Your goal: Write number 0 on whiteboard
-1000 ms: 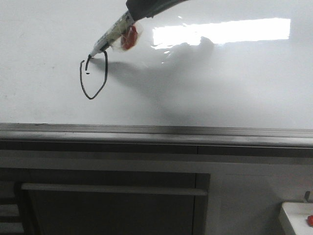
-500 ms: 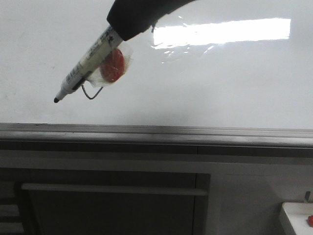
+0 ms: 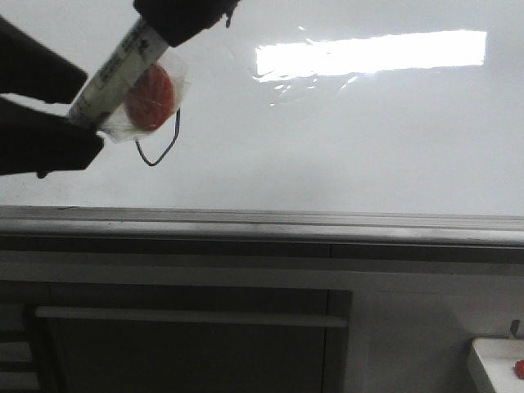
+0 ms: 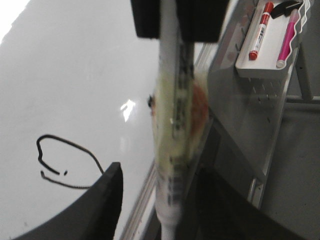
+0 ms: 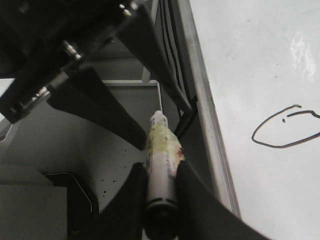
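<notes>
With the number 0 (image 5: 285, 131) drawn on the whiteboard (image 3: 368, 147), the right gripper (image 5: 161, 187) grips the marker (image 3: 115, 70), apparently offering it to the left gripper's (image 3: 70, 110) wide-spread fingers.

We see a glossy white whiteboard (image 3: 368, 131) with a bright white patch of light at the upper right of the front frame. The number 0 (image 3: 160, 151) is a thin black line. The marker (image 3: 115, 72) is whitish with black lettering, wrapped in clear film over an orange-red disc (image 3: 150, 98). The edge rail (image 3: 262, 219) is grey. Both grippers look black.
</notes>
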Controlling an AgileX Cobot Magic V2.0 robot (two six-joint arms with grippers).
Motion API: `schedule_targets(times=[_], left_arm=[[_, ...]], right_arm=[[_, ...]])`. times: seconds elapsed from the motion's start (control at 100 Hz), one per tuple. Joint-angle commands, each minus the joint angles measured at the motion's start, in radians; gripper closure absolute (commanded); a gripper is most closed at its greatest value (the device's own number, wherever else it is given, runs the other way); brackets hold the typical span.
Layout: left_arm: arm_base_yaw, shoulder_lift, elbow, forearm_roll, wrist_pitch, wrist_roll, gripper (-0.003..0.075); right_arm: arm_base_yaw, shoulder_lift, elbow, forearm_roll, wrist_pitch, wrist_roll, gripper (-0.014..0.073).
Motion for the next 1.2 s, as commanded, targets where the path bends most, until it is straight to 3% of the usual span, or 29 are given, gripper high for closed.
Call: schedule_targets(times=[0.0,0.23,0.3,0.43,0.6,0.65,0.7,0.76,0.87,1.02,1.19], left_arm=[[-0.004,0.027,-0.063,-0.006,-0.091,-0.006,0.0408],[-0.004,0.045,-0.074,-0.047,-0.041,-0.006,0.0421],[-0.004,0.045,-0.074,-0.075,-0.029,-0.006,0.0503],[-0.004,0.045,-0.074,-0.105,-0.011,-0.006,0.0738],[-0.004,0.045,-0.074,-0.111,-0.013,-0.006,0.0741],[-0.004,0.045,-0.074,-0.114,-0.015,-0.006,0.0741],[-0.004,0.045,-0.074,-0.114,-0.015,-0.012,0.0741],[-0.004,0.045,-0.074,-0.127,-0.015,-0.015,0.0741],[-0.001,0.045,-0.074,-0.180,-0.018,-0.015,0.0741],[0.120,0.046,-0.074,-0.281,-0.059,-0.154,0.0741],[0.395,0.082,-0.074,-0.488,-0.123,-0.302,0.0741]], right_arm=[[0.012,-0.030,-0.040,0.007,-0.033,-0.008,0.0650],[0.017,-0.030,-0.040,-0.006,-0.033,-0.006,0.0650],[0.017,-0.031,-0.040,-0.006,-0.033,-0.006,0.0650],[0.017,-0.031,-0.040,-0.006,-0.033,-0.006,0.0651],[0.017,-0.031,-0.040,-0.002,-0.051,-0.006,0.0643],[0.017,-0.031,-0.040,-0.002,-0.045,-0.006,0.0596],[0.017,-0.031,-0.040,-0.002,-0.045,-0.006,0.0493],[0.015,-0.031,-0.040,-0.015,-0.061,-0.006,0.0251],[-0.005,-0.031,-0.040,-0.027,-0.144,0.022,-0.0070],[-0.069,-0.038,-0.040,-0.029,-0.206,0.078,-0.0012],[-0.130,-0.060,-0.040,-0.029,-0.194,0.138,0.0039]])
